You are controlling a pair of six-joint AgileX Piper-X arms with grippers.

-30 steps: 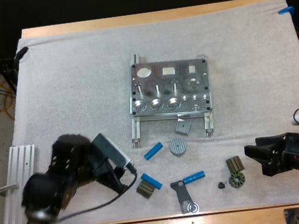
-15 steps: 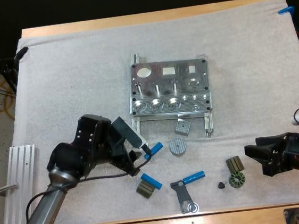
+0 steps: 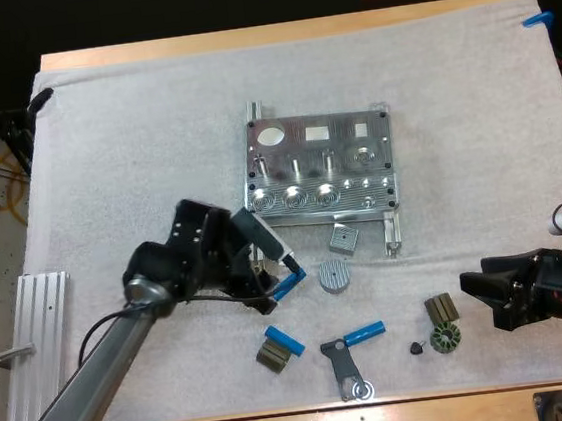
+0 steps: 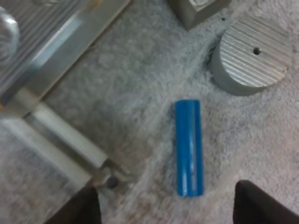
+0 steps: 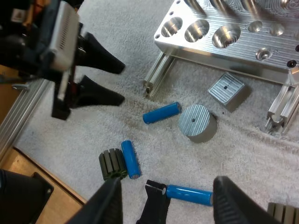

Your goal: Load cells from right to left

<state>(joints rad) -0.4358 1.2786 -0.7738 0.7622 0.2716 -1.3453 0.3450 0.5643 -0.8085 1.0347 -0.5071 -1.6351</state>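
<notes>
The metal fixture (image 3: 323, 176) lies mid-mat, its row of round sockets (image 5: 224, 35) along the near side. Three blue cylinders lie in front of it: one (image 3: 289, 283) by the fixture's left leg, one (image 3: 285, 341) against a dark ribbed part (image 3: 271, 355), and one (image 3: 364, 332) on a black lever (image 3: 346, 370). My left gripper (image 3: 280, 276) hovers open right over the first cylinder (image 4: 189, 147), a finger on each side, not touching it. My right gripper (image 3: 474, 296) stands open and holds nothing at the mat's right, beside two dark ribbed parts (image 3: 442, 322).
A round grooved metal disc (image 3: 334, 275) and a small square metal block (image 3: 342, 237) lie just right of the first cylinder. The fixture's leg rail (image 4: 56, 135) runs close on its other side. An aluminium rail (image 3: 43, 336) lies at the mat's left edge.
My left arm swung from the mat's lower left up and right, ending over the blue cylinder by the fixture's leg. The right arm has stayed still.
</notes>
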